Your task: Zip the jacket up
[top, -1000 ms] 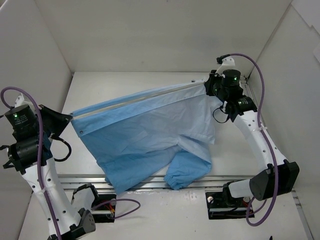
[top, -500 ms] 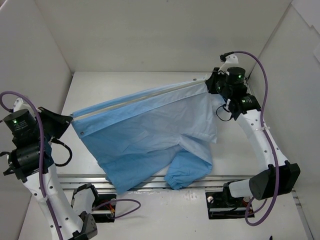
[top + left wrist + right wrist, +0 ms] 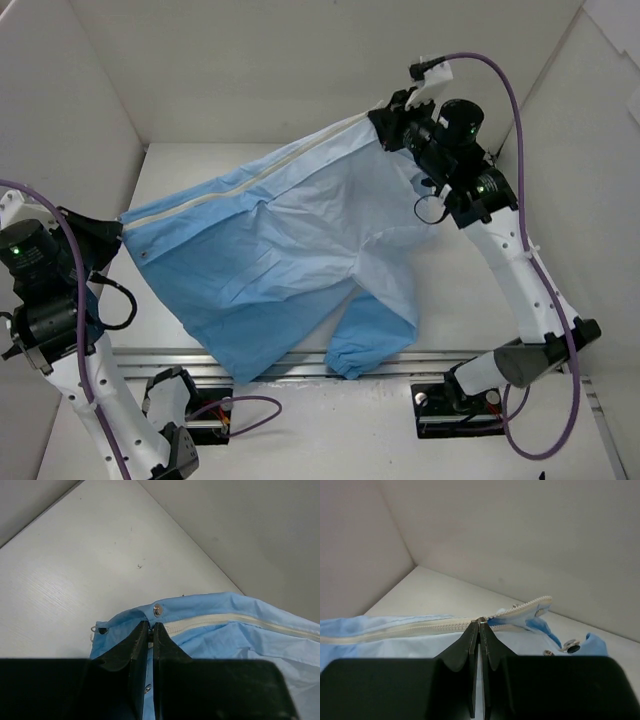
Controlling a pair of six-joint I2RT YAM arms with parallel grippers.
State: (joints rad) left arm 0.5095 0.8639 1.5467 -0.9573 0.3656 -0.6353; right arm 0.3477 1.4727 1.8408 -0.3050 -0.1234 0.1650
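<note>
The light blue jacket [image 3: 280, 270] hangs stretched between my two grippers, its pale zipper line [image 3: 250, 185] taut along the top edge. My left gripper [image 3: 118, 228] is shut on the jacket's bottom hem corner beside a metal snap [image 3: 157, 610]; it also shows in the left wrist view [image 3: 150, 625]. My right gripper [image 3: 385, 118] is raised at the back right and shut on the zipper slider [image 3: 481, 620], near the upper end of the zipper. A short open stretch of zipper teeth [image 3: 530, 605] lies beyond the slider. A sleeve cuff [image 3: 355, 362] droops at the front.
White walls enclose the table [image 3: 480, 290] on the left, back and right. A metal rail [image 3: 450, 362] runs along the front edge by the arm bases. A purple cable [image 3: 500, 90] loops above the right arm.
My right gripper has risen and moved left and back, dragging the zipper end up. My left gripper has shifted left and slightly up. The jacket now hangs higher and more tilted.
</note>
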